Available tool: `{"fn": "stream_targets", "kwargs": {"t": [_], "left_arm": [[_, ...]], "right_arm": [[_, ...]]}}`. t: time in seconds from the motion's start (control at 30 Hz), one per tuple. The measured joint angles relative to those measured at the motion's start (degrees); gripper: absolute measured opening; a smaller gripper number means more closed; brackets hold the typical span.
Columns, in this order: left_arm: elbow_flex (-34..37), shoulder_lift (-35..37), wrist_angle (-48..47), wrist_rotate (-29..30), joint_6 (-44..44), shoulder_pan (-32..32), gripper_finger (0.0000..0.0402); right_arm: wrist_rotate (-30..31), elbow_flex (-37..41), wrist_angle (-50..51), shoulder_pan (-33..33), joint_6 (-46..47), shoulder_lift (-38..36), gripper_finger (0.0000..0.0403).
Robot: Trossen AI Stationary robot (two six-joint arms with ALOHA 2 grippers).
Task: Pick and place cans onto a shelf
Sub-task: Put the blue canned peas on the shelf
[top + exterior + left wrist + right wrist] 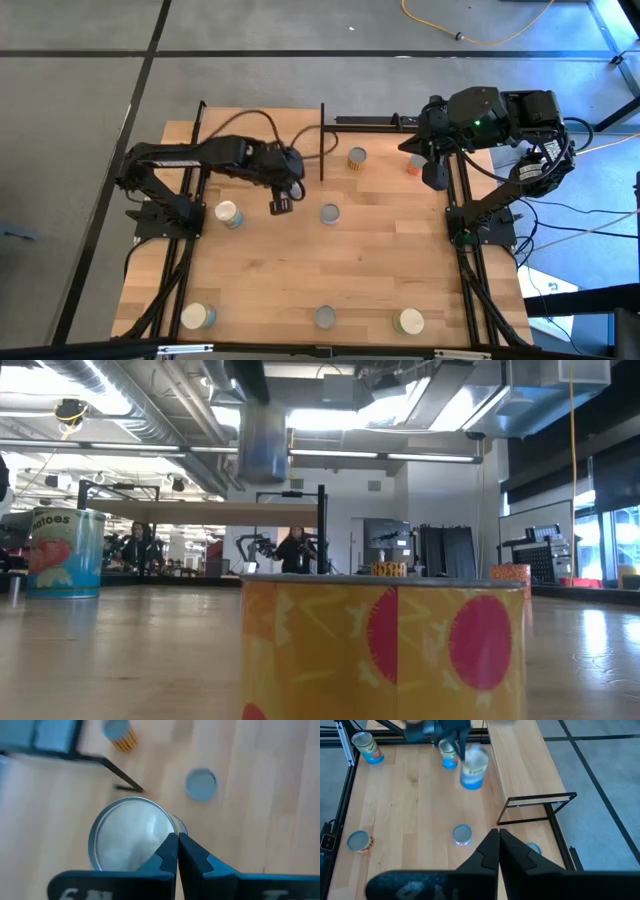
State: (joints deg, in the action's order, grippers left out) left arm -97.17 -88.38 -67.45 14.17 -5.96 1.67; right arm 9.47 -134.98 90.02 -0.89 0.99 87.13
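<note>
My left gripper [283, 205] is over the table's middle, just near of the shelf [517, 755], a raised light-wood board on black posts. It is shut on a silver-topped can with a blue label [472, 767]. My right gripper [435, 175] is shut and empty at the table's far right, beside an orange can [414, 165]. Other cans stand upright on the tabletop: one at the left [228, 213], one in the middle [330, 213], one by the shelf's right post [357, 157], and three along the near edge. My left gripper has the can at the edge of its silver top rim [171, 827], pinched between fingertips that stand almost together. The fingers come from above, pointing down. The can hangs below them, clear of the table, and looks slightly tilted [131, 837].
The shelf's black posts [322, 140] and end frame [535, 805] stand close to the held can. Black rails run along the table's left and right sides. A yellow and red can [380, 650] stands right in front of the low camera.
</note>
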Motion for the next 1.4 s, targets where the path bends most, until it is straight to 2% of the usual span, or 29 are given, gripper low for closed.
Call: {"fn": "stream_targets", "kwargs": {"t": [0.13, 0.27, 0.53, 0.9, 1.07, 1.27, 1.4], "left_arm": [[-7.6, 0.0, -7.0, 7.2, -2.8, 0.1, 0.0], [-12.2, 0.0, -13.3, 12.3, -7.0, 1.5, 0.0], [-15.4, 0.1, -23.0, 17.5, -18.8, 9.0, 0.0], [-15.1, -0.3, -22.6, 17.9, -19.5, 26.1, 0.0], [-14.9, -0.3, -22.5, 15.1, -18.2, 34.4, 0.0], [-12.6, -0.3, -21.8, 13.5, -15.6, 41.2, 0.0], [-9.1, -0.3, -18.7, 11.2, -13.9, 43.6, 0.0]], "right_arm": [[0.0, 0.0, 0.0, 0.0, 0.0, 0.0, 0.0011], [0.0, 0.0, 0.0, 0.0, 0.0, 0.0, 0.0011], [0.0, 0.0, 0.0, 0.0, 0.0, 0.0, 0.0011], [0.0, 0.0, 0.0, 0.0, 0.2, 0.0, 0.0011], [0.0, 0.0, 0.0, 0.0, 0.0, 0.0, 0.0011], [0.0, 0.0, 0.0, 0.0, -0.2, 0.0, 0.0011], [0.0, 0.0, 0.0, 0.0, -0.9, 0.0, 0.0011]]}}
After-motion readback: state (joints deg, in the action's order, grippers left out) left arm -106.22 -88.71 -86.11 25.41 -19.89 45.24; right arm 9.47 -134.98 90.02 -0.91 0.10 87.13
